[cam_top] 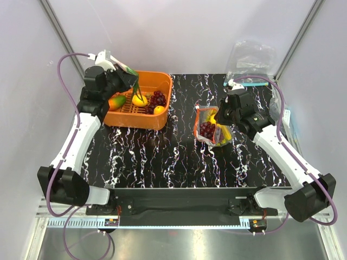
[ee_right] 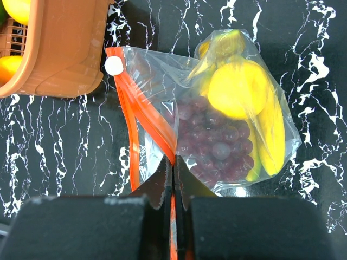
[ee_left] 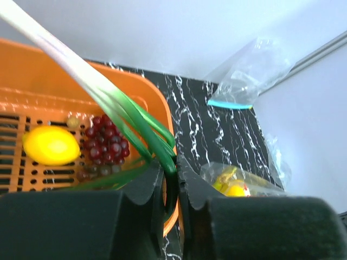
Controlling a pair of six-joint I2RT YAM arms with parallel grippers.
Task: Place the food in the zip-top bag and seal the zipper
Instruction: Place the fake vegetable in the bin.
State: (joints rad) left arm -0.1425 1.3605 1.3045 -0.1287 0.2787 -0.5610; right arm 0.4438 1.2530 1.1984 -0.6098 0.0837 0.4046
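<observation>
Zip-top bag (ee_right: 152,92), one: clear crinkly film, on black marbled tabletop (cam_top: 162,157) near orange slotted basket (cam_top: 135,120). Contents: one purple grape cluster (ee_right: 217,149), one round lemon (ee_right: 238,89), one banana bunch (ee_right: 271,135). Zipper (ee_right: 132,124): red-orange strip, clenched in right gripper (ee_right: 173,165) jaws. Left gripper (ee_left: 171,176) jaws grasp one green-white scallion (ee_left: 108,97).

Left arm (cam_top: 73,140) stretched forward, left pincer (ee_left: 171,181) clamped closed, right arm (cam_top: 283,153) likewise, right pincer (ee_right: 173,176) clamped closed
</observation>
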